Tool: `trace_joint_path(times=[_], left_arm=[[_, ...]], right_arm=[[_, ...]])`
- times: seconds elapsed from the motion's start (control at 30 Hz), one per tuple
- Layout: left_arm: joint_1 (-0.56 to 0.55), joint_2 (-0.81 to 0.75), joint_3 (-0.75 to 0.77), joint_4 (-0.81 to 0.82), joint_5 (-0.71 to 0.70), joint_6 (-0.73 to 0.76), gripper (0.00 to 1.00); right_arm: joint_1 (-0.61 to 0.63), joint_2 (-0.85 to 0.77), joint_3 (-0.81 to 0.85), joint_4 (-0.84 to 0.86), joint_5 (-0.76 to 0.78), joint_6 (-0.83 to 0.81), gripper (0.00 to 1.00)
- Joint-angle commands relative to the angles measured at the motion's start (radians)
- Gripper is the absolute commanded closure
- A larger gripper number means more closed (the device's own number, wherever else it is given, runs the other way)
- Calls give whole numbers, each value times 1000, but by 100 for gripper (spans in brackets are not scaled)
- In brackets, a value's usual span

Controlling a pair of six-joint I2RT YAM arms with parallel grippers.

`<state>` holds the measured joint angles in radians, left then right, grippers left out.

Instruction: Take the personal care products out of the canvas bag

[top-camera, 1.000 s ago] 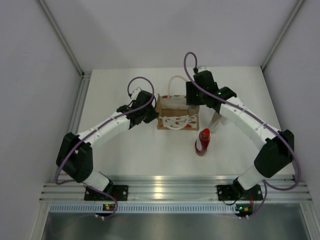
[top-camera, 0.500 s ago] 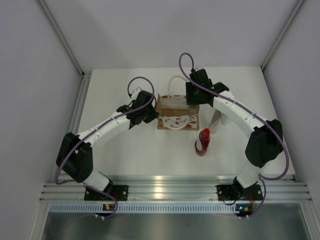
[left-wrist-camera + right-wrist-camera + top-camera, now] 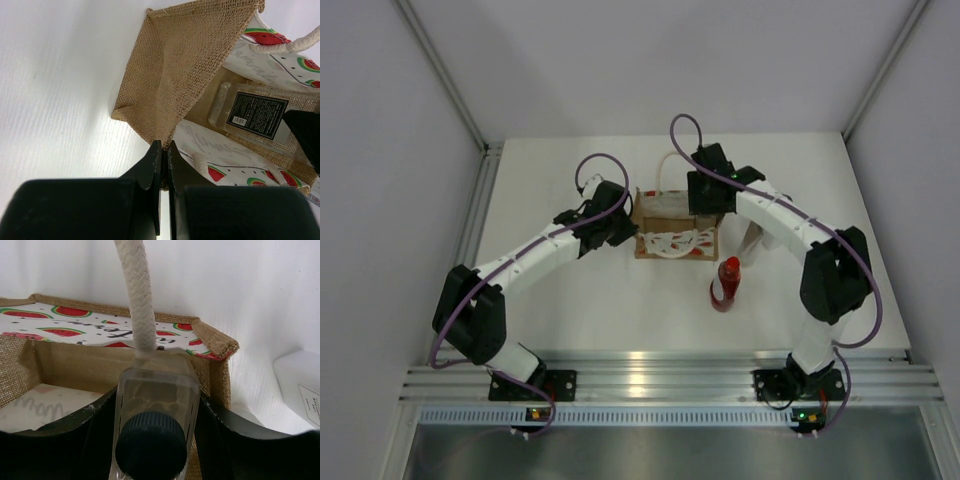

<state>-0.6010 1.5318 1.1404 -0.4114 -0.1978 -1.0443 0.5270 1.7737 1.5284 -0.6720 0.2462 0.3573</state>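
Note:
The canvas bag [image 3: 672,232] stands mid-table, with tan burlap sides and watermelon print. My left gripper [image 3: 626,226] is shut on the bag's left burlap edge [image 3: 164,142]. My right gripper [image 3: 704,203] reaches into the bag from the right and is shut on the slim pale bottle [image 3: 156,395] near its dark cap [image 3: 150,445]. In the left wrist view the pale bottle [image 3: 252,114] lies inside the bag. The red bottle [image 3: 725,283] stands on the table in front of the bag. The white bottle [image 3: 751,240] lies to the bag's right, partly under my right arm.
A white rope handle [image 3: 137,295] hangs over the pale bottle in the right wrist view. The white bottle [image 3: 300,390] shows close beside the bag's right corner. Grey walls close in the table at the back and sides.
My right arm has folded inward and its wrist has shifted slightly left over the bag. The left arm, the bag and the red bottle have not moved.

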Motion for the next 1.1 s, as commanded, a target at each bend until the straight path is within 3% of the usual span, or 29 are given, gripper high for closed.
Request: trace_joint_path(times=[0.0, 0.23, 0.33, 0.47, 0.67, 1.07], left_arm=[[9, -12, -2, -30, -49, 15, 100], [7, -12, -4, -30, -52, 17, 100], [9, -12, -4, -32, -55, 17, 100], [9, -12, -4, -30, -57, 15, 100], [9, -13, -7, -30, -58, 12, 100], [9, -24, -11, -32, -65, 6, 100]], right_arm=[[-10, 36, 30, -18, 21, 28, 45], [-9, 78, 53, -18, 22, 35, 45], [-10, 85, 58, -17, 19, 38, 52], [-10, 76, 62, -17, 19, 35, 75], [-7, 41, 85, -15, 4, 19, 100], [-2, -62, 130, -18, -18, -24, 100]])
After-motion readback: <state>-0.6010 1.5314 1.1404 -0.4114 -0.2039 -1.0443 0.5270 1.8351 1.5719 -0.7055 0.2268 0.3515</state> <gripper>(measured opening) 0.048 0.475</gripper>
